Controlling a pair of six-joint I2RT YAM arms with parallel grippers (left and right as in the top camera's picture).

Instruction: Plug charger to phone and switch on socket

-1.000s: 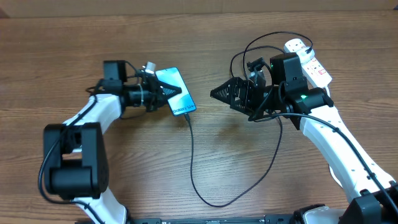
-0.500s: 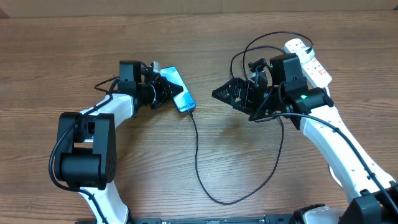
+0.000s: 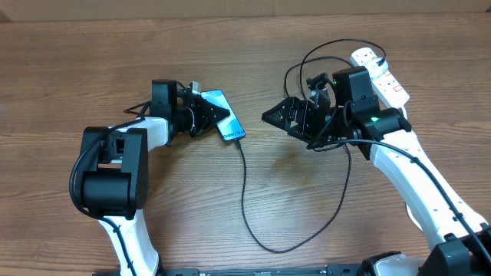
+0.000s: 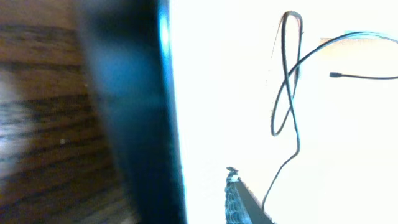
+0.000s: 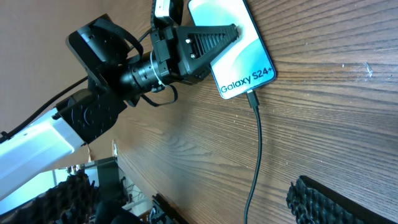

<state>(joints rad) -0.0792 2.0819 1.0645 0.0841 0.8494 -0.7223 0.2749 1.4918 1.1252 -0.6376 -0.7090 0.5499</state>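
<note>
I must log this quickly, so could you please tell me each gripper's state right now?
Left gripper: at the phone, a finger over its screen; open or closed cannot be told.
Right gripper: open, holding nothing.

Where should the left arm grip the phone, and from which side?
Grip the phone across its narrow width, at the end away from the printed text, coming from the left. It appears to lie flat and skewed on the table. The charger is plugged into the text end, so keep the jaws clear of that end. The left gripper sits at the other end.
</note>
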